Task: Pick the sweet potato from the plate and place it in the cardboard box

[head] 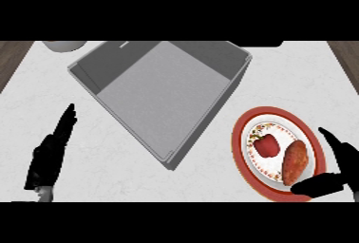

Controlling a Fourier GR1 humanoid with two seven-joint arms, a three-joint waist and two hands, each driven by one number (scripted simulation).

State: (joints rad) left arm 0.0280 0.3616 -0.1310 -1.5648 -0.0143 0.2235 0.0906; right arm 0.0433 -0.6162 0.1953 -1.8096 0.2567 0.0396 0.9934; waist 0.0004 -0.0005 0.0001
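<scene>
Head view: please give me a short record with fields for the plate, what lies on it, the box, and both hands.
plate: red rim, on the counter at the right
sweet potato: on the plate, right side
red pepper: on the plate, left of the sweet potato
box: grey, open, nothing visible inside, left of the plate
right hand: open, around the plate's right edge, near the sweet potato
left hand: open, resting at the left

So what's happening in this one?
The right hand is closing in on the sweet potato, which lies on the plate beside a red pepper; thumb and fingers flank it, not yet gripping. The grey box sits to the left with nothing in it. The left hand rests open at the left.
</scene>
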